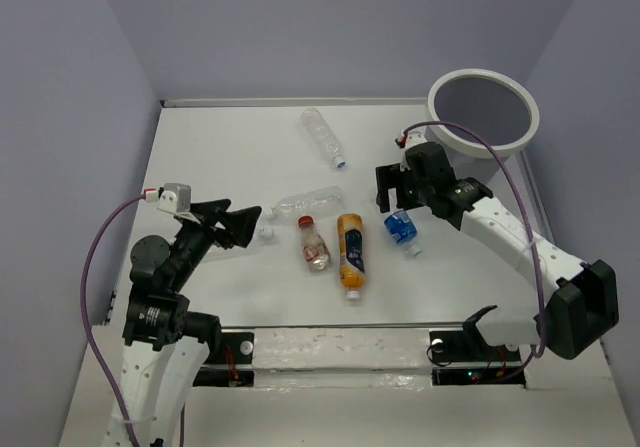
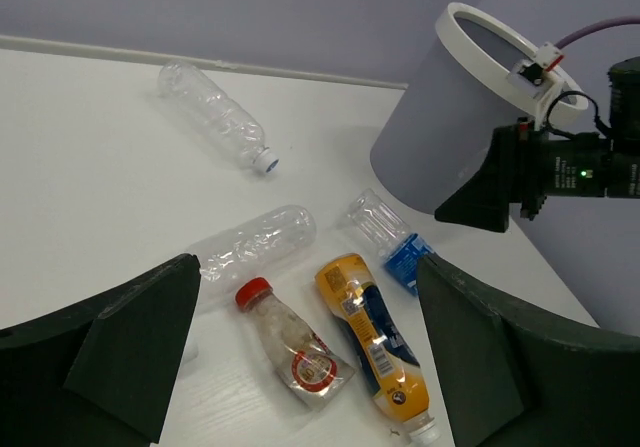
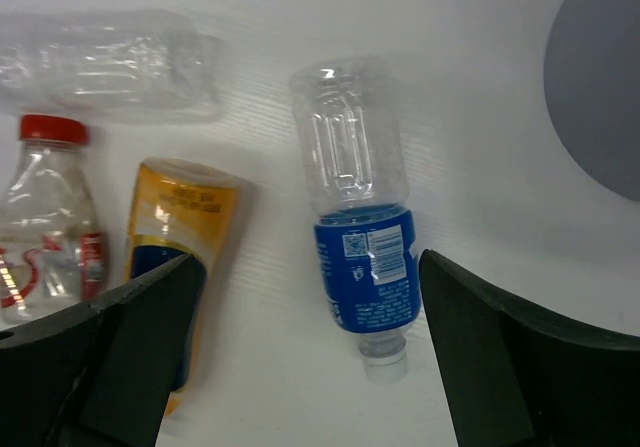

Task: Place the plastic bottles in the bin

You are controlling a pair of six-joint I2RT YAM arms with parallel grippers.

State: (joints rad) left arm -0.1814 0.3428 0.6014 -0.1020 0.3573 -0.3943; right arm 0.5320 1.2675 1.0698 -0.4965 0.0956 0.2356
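Observation:
Six plastic bottles lie on the white table. One clear bottle [image 1: 323, 135] is partly under the left gripper, one is far back and another clear one [image 1: 305, 201] lies mid-table. In front of it lie a red-capped bottle [image 1: 314, 244], an orange bottle [image 1: 350, 252] and a blue-labelled bottle [image 1: 402, 231]. The grey bin [image 1: 534, 117] with a white rim stands at the back right. My right gripper [image 3: 300, 367] hangs open just above the blue-labelled bottle [image 3: 360, 237], holding nothing. My left gripper [image 2: 300, 367] is open and empty, left of the red-capped bottle [image 2: 290, 342] and orange bottle [image 2: 370, 342].
Purple-grey walls close the table at the back and both sides. The bin [image 2: 440, 137] stands in the back right corner, close behind the right gripper [image 2: 500, 182]. A raised rail runs along the near edge between the arm bases.

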